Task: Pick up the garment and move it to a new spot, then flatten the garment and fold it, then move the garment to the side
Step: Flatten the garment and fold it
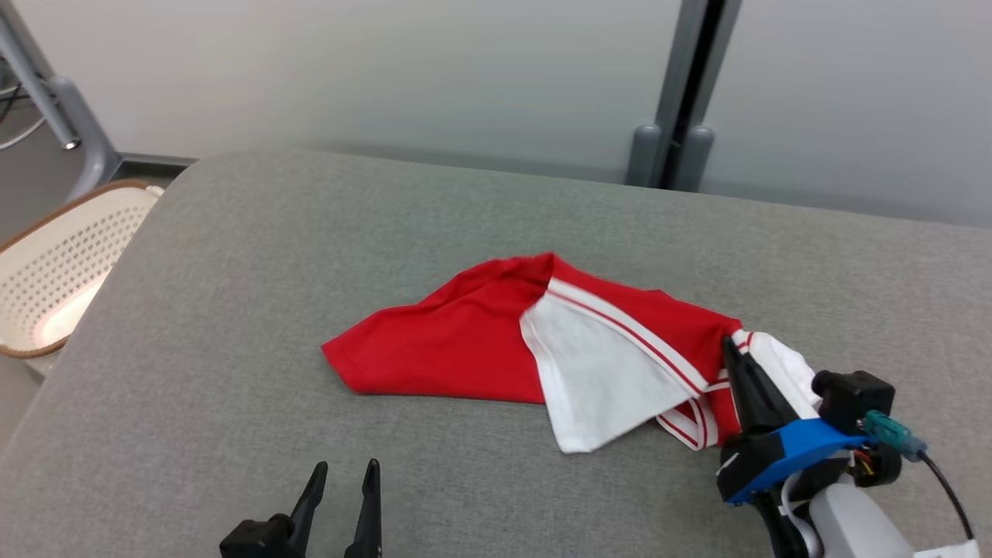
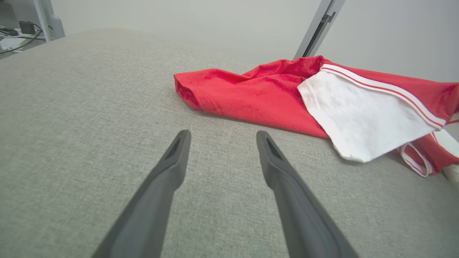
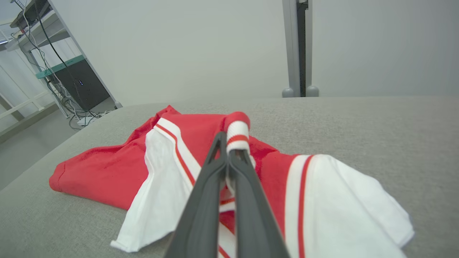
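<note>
The right claw (image 3: 227,144) was clenched on only a thin striped fold of the garment (image 1: 457,349); lifting could slip it free. The left claw (image 2: 221,138) stood released, apart.

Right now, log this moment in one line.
phase: grasp | right gripper: shut on garment | left gripper: open, clear | garment: crumpled on grey surface
</note>
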